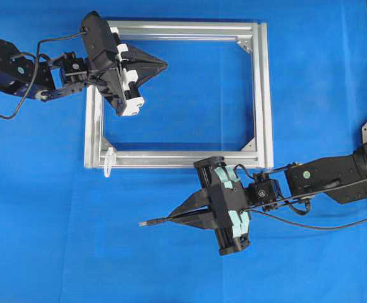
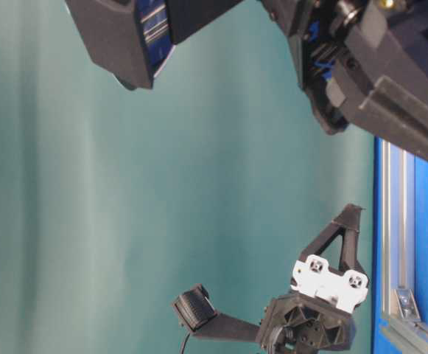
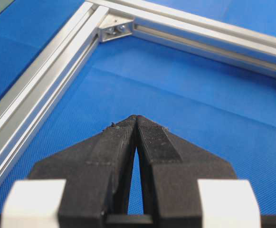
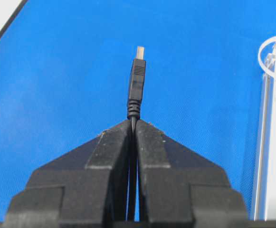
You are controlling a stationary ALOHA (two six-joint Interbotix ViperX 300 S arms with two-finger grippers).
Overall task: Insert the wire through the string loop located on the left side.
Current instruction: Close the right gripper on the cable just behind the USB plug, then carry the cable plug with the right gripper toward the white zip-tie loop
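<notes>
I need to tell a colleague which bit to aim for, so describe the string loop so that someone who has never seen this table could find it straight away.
Start from the silver aluminium frame lying on the blue mat. Go to its corner nearest the left arm's side on the lower rail in the overhead view: the string loop hangs off that corner. It is small, whitish and translucent, unlike the solid metal rails.

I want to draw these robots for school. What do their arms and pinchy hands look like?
Both arms are black and chunky, with thin black cables looping beside them. Each gripper, left and right, ends in two black triangle-shaped jaws that make a pointy beak. The left one has white plastic blocks behind its jaws; the right one has pale teal strips instead. Each arm also has a small greenish round dot.
</notes>
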